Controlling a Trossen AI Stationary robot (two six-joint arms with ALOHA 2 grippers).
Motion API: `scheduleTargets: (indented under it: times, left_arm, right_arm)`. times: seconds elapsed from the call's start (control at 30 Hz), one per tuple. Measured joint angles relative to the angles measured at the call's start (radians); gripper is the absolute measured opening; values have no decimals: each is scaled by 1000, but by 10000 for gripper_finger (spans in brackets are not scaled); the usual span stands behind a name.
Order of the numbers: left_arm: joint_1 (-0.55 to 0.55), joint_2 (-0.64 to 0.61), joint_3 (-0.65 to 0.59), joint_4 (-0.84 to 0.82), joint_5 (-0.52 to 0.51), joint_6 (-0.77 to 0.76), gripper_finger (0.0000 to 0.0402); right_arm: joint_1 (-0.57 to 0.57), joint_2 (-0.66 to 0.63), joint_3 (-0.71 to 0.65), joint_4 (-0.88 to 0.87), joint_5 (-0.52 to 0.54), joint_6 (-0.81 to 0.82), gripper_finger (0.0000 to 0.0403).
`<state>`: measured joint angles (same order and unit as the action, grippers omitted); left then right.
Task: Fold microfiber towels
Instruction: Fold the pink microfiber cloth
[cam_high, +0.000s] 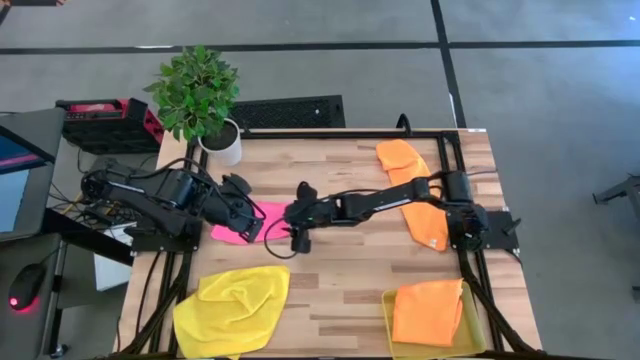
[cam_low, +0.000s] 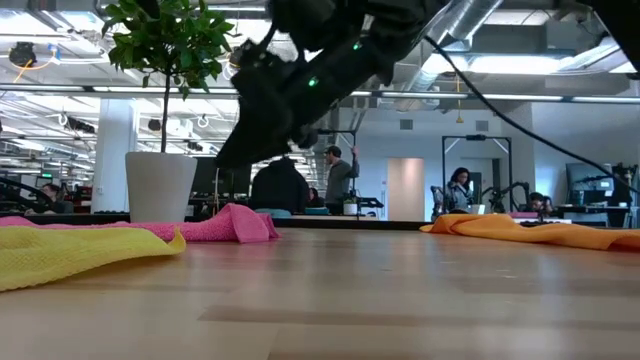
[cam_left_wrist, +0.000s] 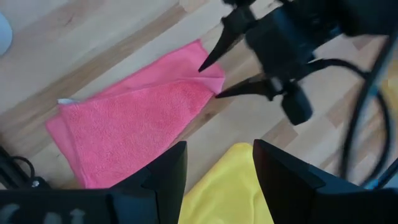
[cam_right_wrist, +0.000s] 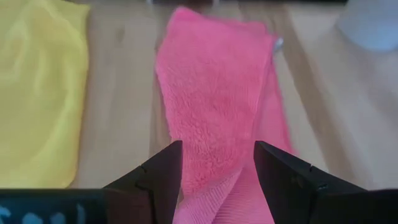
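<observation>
The pink towel (cam_high: 245, 222) lies folded over on itself on the table (cam_high: 340, 270), one layer slanting across the other, with a small white tag at one corner. We find it in front of the white plant pot (cam_high: 221, 143), with the yellow towel (cam_high: 232, 308) rumpled farther from the pot. The right gripper (cam_right_wrist: 217, 163) hangs over its right end, fingers spread and holding nothing. The left gripper (cam_left_wrist: 219, 163) hovers beside it, likewise partly open and empty.
</observation>
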<state>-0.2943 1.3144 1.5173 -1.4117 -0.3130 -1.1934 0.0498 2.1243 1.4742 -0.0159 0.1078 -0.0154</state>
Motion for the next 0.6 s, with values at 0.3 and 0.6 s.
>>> scheduleTargets:
  times: [0.3, 0.6]
  left_arm:
    - [0, 0, 0, 21, -10, 2, 176]
    - [0, 0, 0, 20, -26, 3, 176]
  right_arm:
    - [3, 47, 16, -77, 26, 50, 221]
    - [14, 46, 16, -100, 50, 71, 221]
